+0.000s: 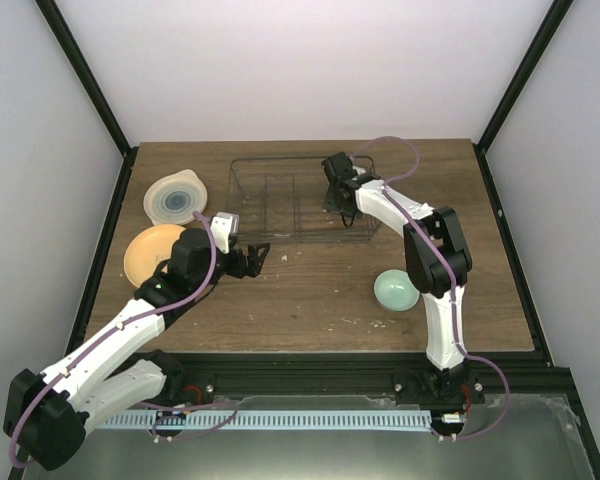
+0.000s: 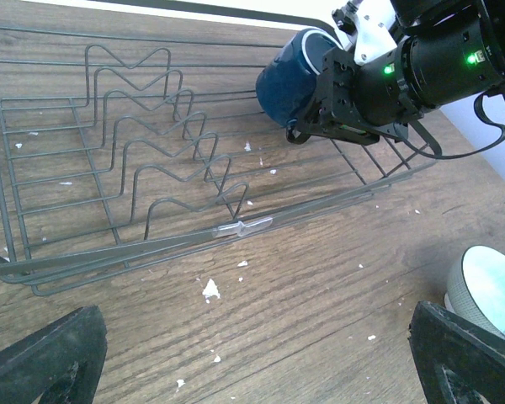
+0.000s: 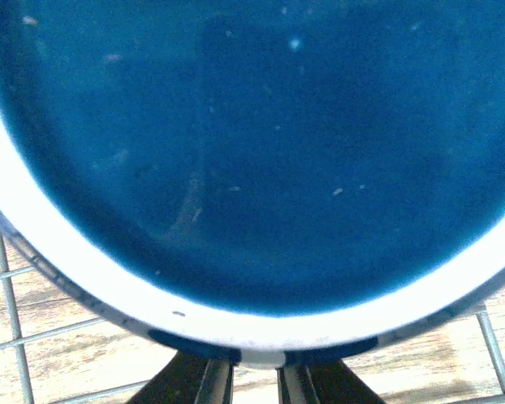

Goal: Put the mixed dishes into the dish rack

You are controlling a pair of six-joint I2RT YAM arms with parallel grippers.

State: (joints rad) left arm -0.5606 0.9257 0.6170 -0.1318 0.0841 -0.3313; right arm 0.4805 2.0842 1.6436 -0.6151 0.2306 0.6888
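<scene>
My right gripper (image 1: 332, 200) is shut on the rim of the dark blue mug (image 2: 290, 80) and holds it over the right end of the wire dish rack (image 1: 280, 200). The mug's blue inside (image 3: 252, 151) fills the right wrist view, with rack wires (image 3: 8, 295) below it. My left gripper (image 1: 255, 255) is open and empty, well above the table just in front of the rack's near rail (image 2: 244, 225). The mint-green bowl (image 1: 395, 290) sits at the right. The cream plate (image 1: 175, 198) and the orange plate (image 1: 148, 250) lie at the left.
White crumbs (image 2: 209, 290) are scattered on the wooden table (image 1: 310, 290) in front of the rack. The bowl's edge (image 2: 488, 290) shows at the right of the left wrist view. Black frame posts stand at the table's back corners.
</scene>
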